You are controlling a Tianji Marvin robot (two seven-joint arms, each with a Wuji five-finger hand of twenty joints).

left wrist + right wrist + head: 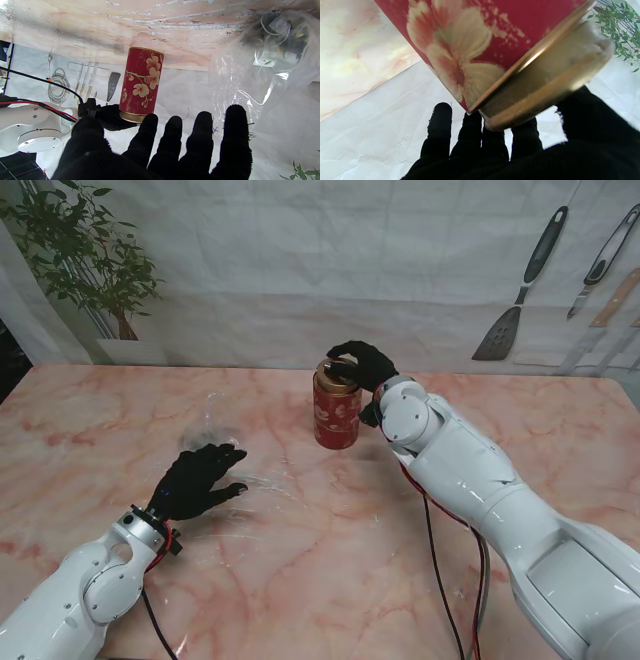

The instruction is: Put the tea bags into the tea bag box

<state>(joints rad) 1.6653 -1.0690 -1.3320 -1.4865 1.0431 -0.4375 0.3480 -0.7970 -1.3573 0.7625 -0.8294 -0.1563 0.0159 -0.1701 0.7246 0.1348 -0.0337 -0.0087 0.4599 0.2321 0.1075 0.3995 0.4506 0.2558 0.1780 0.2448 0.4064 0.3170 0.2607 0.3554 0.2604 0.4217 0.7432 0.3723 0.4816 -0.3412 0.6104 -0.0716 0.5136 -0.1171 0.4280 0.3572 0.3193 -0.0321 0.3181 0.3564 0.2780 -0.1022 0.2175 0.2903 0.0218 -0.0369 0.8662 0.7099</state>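
**Right hand on the tin's lid, left hand spread over the clear bag**

The tea bag box (337,412) is a red round tin with pale blossoms and gold rims, standing upright on the pink marble surface (330,550), a little right of the middle and toward the far edge. Its gold lid (545,82) is gripped by the right hand (364,364), which curls over the top from the right side. The right wrist view shows the black-gloved fingers (440,125) wrapped about the lid's rim, the thumb on the other side. The lid looks slightly raised from the tin's body there, though blur makes that hard to be sure of.

Well to the left and nearer to me, the left hand (196,477) lies flat with fingers apart, holding nothing, resting on or just over a crinkled clear plastic bag (235,470). In the left wrist view dark tea bags (277,32) with white strings and small tags show through the plastic bag's far end.

Behind the surface hangs a white backdrop printed with kitchen tools (520,310), and a green plant (85,250) is printed on it at the far left.
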